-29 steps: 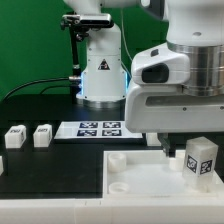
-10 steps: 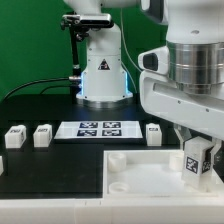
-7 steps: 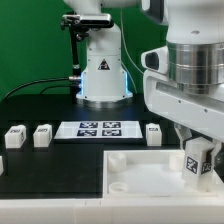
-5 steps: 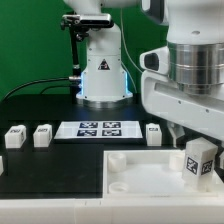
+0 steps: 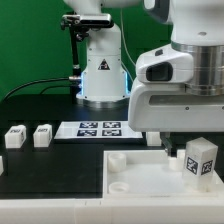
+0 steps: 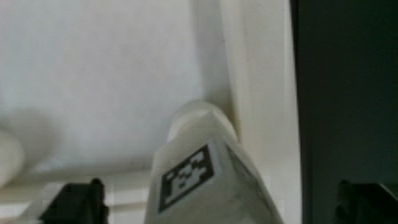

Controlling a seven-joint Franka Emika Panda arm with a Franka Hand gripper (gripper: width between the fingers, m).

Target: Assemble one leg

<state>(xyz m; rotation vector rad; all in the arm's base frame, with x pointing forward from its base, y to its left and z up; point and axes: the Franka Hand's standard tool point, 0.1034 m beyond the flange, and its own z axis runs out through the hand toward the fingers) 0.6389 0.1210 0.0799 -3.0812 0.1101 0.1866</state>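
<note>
Compared with half a second ago, the arm's big white hand is sitting at about the same height, and its dark fingers are still open over the leg [image 5: 203, 160]. The leg is standing upright on its own, on the large white board [image 5: 140, 178], close to that board's edge at the exterior view's right. Its black-and-white square tag is facing the camera.

The wrist view is looking straight down on the same leg [image 6: 201, 170]. The pincer [image 6: 222, 203] is hanging released above it. Its two dark fingertips [image 6: 80, 200] are showing wide apart at the edge of the picture, with the leg lying between them and clear space on both sides. Neither fingertip is touching the leg. Beneath the leg, the large white board is filling most of this view, and a dark strip of counter [image 6: 347, 90] is running along one side.

In the exterior view the black counter [image 5: 50, 175] is carrying everything. Two spare legs [image 5: 14, 137] are sitting side by side at the exterior view's left, well apart from the large white board. A third spare block [image 5: 152, 140] is peeking out from under the hand, partly hidden. The marker board [image 5: 100, 128] is lying flat between them, just in front of the arm's base [image 5: 100, 75], against a green backdrop.
</note>
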